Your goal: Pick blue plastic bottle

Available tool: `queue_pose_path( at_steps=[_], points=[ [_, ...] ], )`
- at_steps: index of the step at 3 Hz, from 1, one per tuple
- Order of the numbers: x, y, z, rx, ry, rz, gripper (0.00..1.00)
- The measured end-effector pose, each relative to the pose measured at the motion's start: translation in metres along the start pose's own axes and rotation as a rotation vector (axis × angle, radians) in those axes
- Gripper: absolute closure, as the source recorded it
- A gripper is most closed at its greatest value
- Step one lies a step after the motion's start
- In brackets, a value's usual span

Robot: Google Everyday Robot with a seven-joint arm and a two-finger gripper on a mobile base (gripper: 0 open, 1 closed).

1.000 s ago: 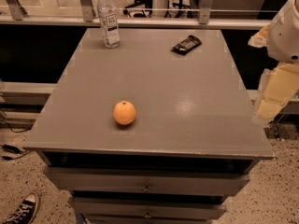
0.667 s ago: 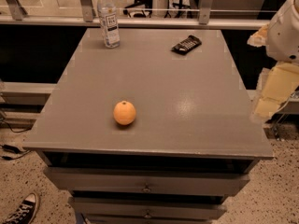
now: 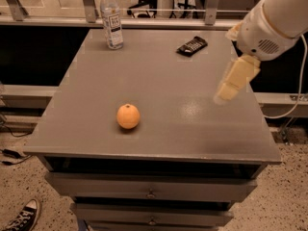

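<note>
Camera view: gripper (image 3: 225, 93) over grey table (image 3: 159, 61).

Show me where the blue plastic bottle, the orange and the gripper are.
blue plastic bottle (image 3: 111, 25): camera view, on its white label.
orange (image 3: 128, 116): camera view, middle of the fruit.
gripper (image 3: 224, 94): camera view, right side, its pale lower tip.

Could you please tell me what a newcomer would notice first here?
The orange sits near the front of the grey table. The blue plastic bottle stands upright at the far left corner. The robot's pincer hangs over the table's right side, far from the bottle.
</note>
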State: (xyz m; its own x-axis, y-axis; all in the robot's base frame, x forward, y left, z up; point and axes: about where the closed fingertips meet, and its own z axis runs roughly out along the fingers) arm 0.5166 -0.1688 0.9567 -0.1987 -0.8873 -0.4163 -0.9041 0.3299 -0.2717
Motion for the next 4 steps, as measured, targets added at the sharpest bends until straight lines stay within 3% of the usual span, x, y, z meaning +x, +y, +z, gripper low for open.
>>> queue_pose_path(
  at_steps=[2,4],
  points=[
    [-0.076,-0.059,0.054,0.075,-0.271,0.06,0.0],
    [-0.086,-0.065,0.063,0.083,-0.308,0.072,0.0]
  ],
)
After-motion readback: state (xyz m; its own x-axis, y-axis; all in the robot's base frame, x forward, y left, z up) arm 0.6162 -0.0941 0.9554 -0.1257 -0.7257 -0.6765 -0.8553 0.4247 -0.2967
